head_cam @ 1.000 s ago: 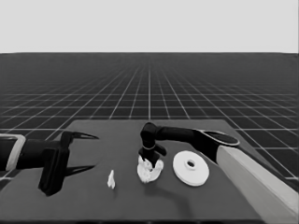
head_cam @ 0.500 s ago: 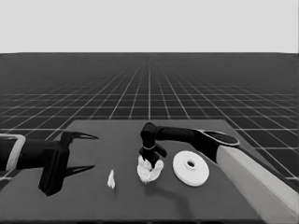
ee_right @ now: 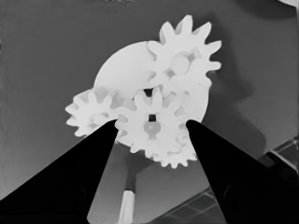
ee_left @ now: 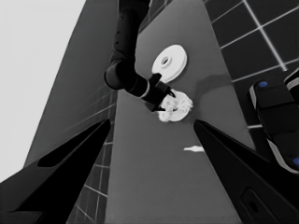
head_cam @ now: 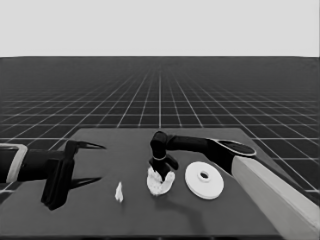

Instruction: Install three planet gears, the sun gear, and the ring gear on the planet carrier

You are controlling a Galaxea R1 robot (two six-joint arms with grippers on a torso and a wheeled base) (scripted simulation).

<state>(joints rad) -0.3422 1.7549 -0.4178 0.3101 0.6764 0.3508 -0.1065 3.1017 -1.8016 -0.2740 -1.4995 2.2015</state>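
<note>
Head view: the right gripper point(head_cam: 162, 172) stands over the smaller white round part point(head_cam: 161, 184), mid-table, which bears small white toothed gears. The larger white round part with a centre hole point(head_cam: 204, 180) lies just beside it; a thin white piece point(head_cam: 119, 192) lies apart. The left gripper point(head_cam: 92, 162) waits at the table's left end.

Left wrist view: its black fingers point(ee_left: 70, 158) stand wide, holding nothing.

Right wrist view: the fingers point(ee_right: 93, 154) touch both sides of the middle gear point(ee_right: 151, 122), which sits among three outer gears point(ee_right: 184, 51).

Little has moved — right tool point(head_cam: 162, 172) turned slightly in place.
</note>
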